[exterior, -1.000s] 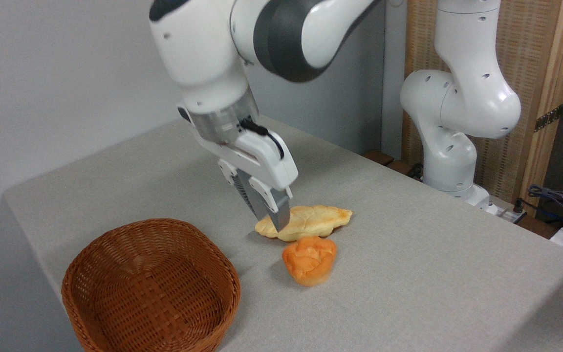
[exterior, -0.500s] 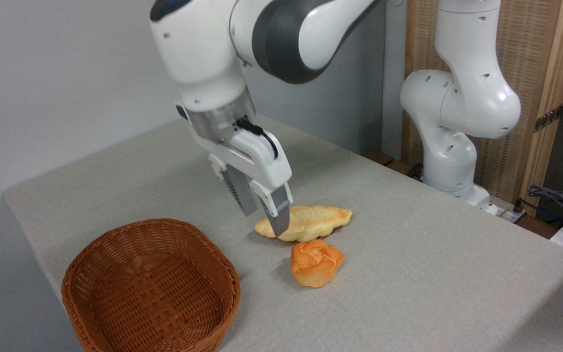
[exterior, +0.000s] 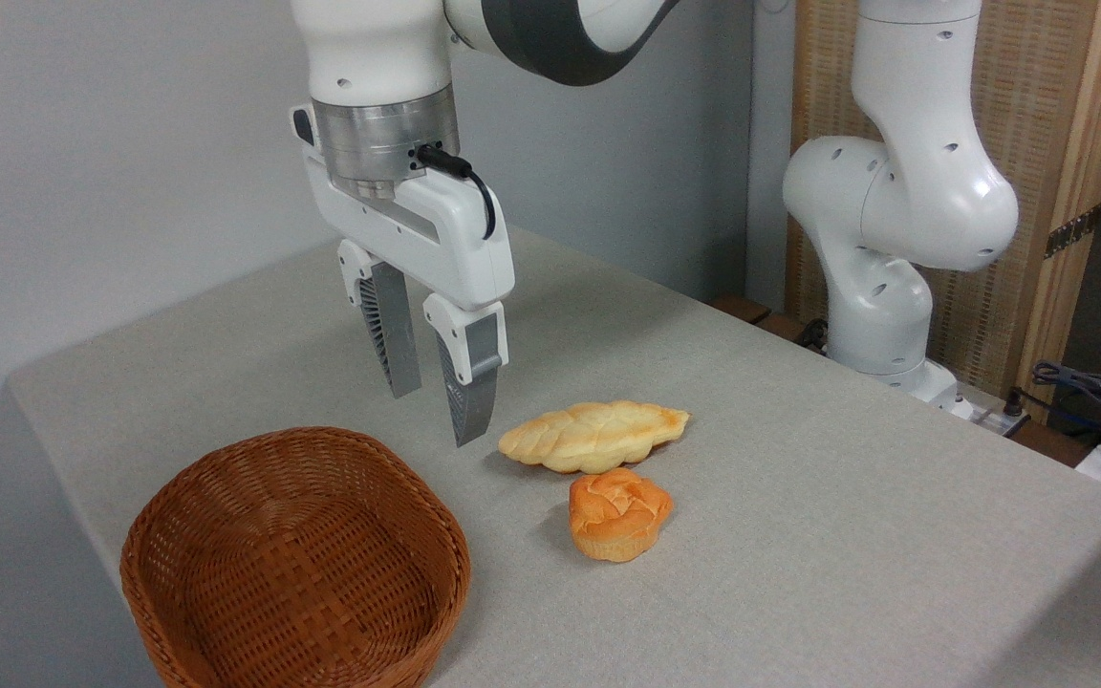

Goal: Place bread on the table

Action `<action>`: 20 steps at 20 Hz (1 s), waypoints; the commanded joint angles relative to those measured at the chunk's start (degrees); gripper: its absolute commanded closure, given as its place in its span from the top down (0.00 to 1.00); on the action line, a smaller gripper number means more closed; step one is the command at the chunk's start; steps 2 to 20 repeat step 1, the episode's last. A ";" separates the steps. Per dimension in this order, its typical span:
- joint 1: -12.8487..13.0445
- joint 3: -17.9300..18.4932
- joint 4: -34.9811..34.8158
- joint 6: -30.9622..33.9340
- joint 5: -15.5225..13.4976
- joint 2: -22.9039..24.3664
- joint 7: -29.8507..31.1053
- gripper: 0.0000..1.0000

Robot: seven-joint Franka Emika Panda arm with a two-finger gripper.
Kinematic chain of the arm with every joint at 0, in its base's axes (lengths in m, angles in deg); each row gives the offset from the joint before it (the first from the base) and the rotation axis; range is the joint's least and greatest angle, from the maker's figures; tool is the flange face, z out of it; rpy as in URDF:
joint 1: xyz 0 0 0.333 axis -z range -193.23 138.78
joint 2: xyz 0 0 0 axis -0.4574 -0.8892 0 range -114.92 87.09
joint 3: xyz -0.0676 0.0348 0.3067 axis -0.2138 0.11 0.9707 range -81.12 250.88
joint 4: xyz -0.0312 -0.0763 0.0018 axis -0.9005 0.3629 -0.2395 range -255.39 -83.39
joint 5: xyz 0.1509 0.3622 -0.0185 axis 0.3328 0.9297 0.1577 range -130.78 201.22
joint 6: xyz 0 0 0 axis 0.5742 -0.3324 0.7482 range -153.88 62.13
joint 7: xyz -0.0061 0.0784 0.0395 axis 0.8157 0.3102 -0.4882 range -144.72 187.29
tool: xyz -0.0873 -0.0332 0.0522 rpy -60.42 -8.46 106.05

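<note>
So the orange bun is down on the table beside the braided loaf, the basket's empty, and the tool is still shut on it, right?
Not quite. The camera view shows the tool open and holding nothing, raised clear of the orange bun. The rest holds: the bun sits on the table beside the braided loaf, and the basket is empty.

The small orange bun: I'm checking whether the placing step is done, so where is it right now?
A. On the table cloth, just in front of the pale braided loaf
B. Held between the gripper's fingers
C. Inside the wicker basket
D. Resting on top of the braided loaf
A. The bun sits on the table in front of the braided loaf, while the open gripper hangs empty above and the basket holds nothing.
</note>
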 commanded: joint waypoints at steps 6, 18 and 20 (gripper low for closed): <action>0.24 0.43 0.25 -0.45 -0.40 -0.47 -0.85 1.00; 0.24 0.43 0.25 -0.45 -0.40 -0.47 -0.85 1.00; 0.24 0.43 0.25 -0.45 -0.40 -0.47 -0.85 1.00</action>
